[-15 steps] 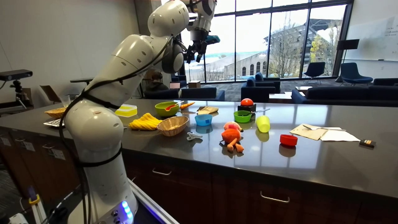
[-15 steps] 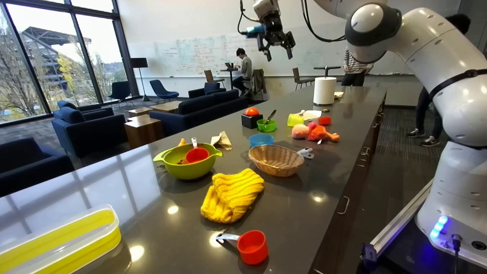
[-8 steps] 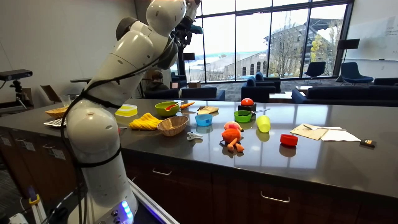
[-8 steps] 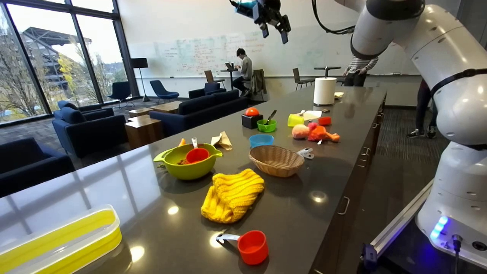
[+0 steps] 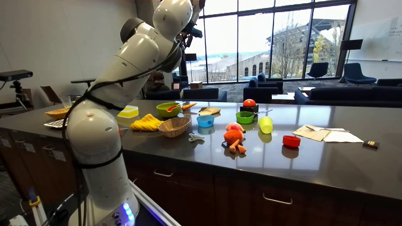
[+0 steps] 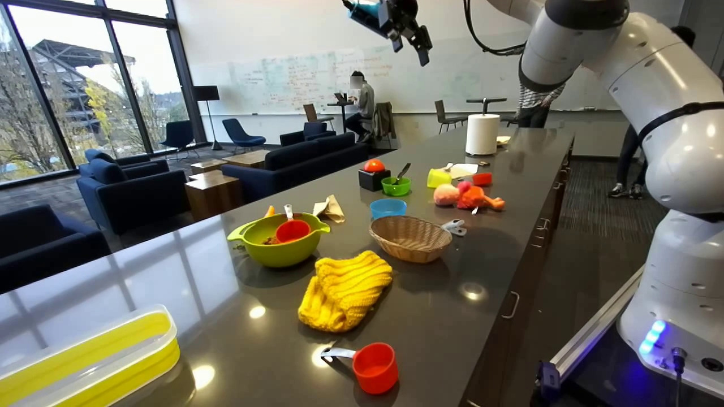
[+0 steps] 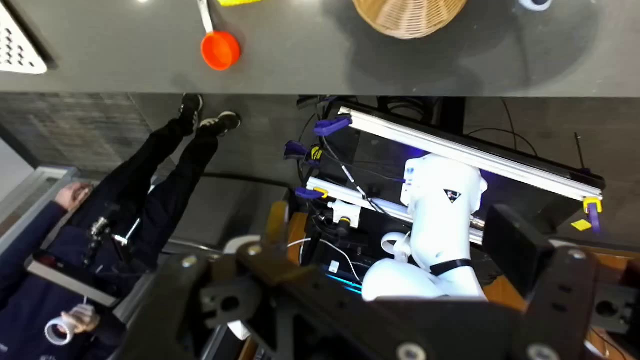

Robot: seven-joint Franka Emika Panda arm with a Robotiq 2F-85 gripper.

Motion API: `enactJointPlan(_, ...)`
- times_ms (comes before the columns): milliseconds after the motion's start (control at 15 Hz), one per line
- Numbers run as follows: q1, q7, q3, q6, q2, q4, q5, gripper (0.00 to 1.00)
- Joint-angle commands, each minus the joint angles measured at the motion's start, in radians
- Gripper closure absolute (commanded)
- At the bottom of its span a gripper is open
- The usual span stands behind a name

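Blue chair (image 6: 242, 135) beside floor lamp (image 6: 207, 93), whiteboard (image 6: 305, 85) behind.

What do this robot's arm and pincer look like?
The arm is glossy white and rounded, with black straps and black cables. It bears a small dark triangular label, and blue lights glow low down. The pincer is black, with two jointed fingers and a teal part mounted beside it.

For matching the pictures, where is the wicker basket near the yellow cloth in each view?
In an exterior view: wicker basket left of centre, just below mid-height.
In an exterior view: wicker basket right of centre, just below mid-height.
Wrist view: wicker basket cut off at top, right of centre.
Shared landmark: yellow cloth, a sliver in the wrist view.
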Motion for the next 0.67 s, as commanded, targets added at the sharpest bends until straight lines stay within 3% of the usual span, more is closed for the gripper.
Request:
enactJointPlan(0,-0.012,0.0,0.183,-0.04,0.045,0.004,0.015,0.0)
enactJointPlan(267,-0.01,0.002,0.415,-0.071,0.108,0.003,-0.006,0.0)
enactJointPlan(600,-0.026,0.002,0.765,-0.09,0.251,-0.033,-0.104,0.0)
